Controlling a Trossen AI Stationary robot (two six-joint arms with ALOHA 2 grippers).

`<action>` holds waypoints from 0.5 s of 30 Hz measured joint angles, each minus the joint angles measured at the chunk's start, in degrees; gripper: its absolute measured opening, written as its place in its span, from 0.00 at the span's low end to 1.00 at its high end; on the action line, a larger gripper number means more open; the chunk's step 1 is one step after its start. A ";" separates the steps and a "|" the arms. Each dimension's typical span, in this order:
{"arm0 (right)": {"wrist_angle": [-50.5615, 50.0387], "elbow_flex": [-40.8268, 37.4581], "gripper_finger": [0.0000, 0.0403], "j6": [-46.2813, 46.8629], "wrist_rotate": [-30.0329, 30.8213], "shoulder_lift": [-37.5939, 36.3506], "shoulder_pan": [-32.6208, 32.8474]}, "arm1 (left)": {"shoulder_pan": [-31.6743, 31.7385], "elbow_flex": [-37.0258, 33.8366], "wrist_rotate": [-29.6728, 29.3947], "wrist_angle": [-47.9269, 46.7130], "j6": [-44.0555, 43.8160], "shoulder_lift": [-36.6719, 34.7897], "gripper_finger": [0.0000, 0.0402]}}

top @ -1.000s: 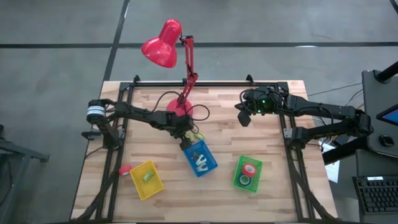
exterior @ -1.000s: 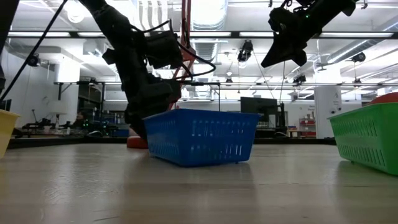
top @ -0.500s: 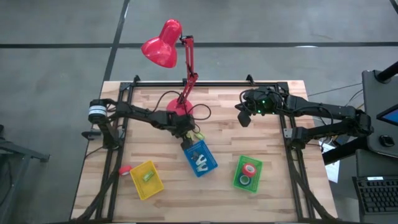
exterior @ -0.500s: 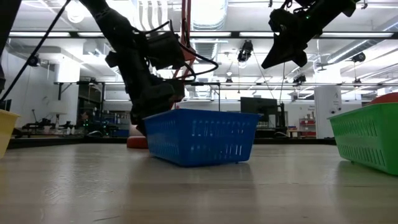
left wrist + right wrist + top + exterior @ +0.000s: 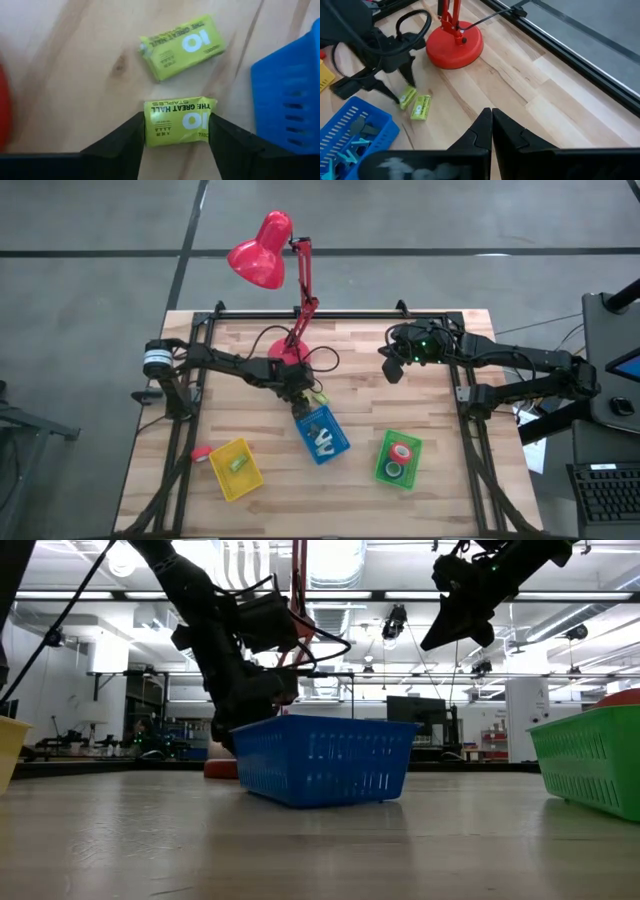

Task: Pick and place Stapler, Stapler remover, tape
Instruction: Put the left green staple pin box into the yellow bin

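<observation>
My left gripper (image 5: 303, 396) is at the far end of the blue basket (image 5: 322, 435), closing on a small yellow-green staples box (image 5: 177, 127). A second box like it (image 5: 182, 44) lies flat on the wood just beyond. The right wrist view shows both boxes (image 5: 415, 102) under that gripper. The green basket (image 5: 412, 473) holds a red-rimmed tape roll (image 5: 402, 451) and a green-blue one (image 5: 394, 471). My right gripper (image 5: 392, 370) hangs shut and empty, high over the table's far right. My left gripper is closing on the staples box's two short ends (image 5: 150, 127) with its two fingers. The fingers (image 5: 131, 137) come from above, pointing down. The box lies level, printed face up; whether it is clear of the table I cannot tell.
A red desk lamp stands with its base (image 5: 283, 350) right behind my left gripper, its cable looping beside it. The blue basket holds blue and white pieces. A yellow basket (image 5: 247, 482) sits at the near left, with a small red thing (image 5: 201, 452) beside it.
My left gripper has stayed at about the same height beside the blue basket's far end. My right arm has kept still.
</observation>
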 joint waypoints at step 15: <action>0.12 0.00 0.02 -0.50 0.74 0.00 0.00 | 0.28 1.38 -0.63 -13.65 -1.01 -8.14 0.48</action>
